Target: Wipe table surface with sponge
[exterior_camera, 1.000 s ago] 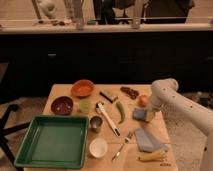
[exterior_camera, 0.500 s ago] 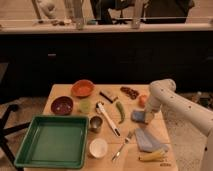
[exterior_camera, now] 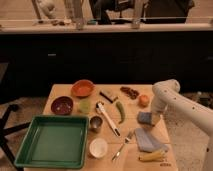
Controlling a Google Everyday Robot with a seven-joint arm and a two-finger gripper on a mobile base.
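The small blue sponge [exterior_camera: 145, 118] lies on the right part of the light tan table surface [exterior_camera: 131, 107]. My gripper [exterior_camera: 155, 118] hangs at the end of the white arm [exterior_camera: 167, 92], which reaches in from the right. The gripper is down at the sponge's right edge, touching or very close to it. The gripper's tip is hidden behind the sponge and the wrist.
A flat blue-grey cloth [exterior_camera: 148, 140] and a banana [exterior_camera: 151, 156] lie just in front of the sponge. An orange fruit [exterior_camera: 144, 100], a green chili [exterior_camera: 120, 112], a white utensil [exterior_camera: 107, 118], a fork [exterior_camera: 122, 145], cups, two bowls [exterior_camera: 82, 88] and a pale green item [exterior_camera: 84, 106] crowd the middle. A green tray [exterior_camera: 52, 141] sits front left.
The arm has moved slightly to the right. The sponge seems to have shifted a little to the right. Nothing else has moved.
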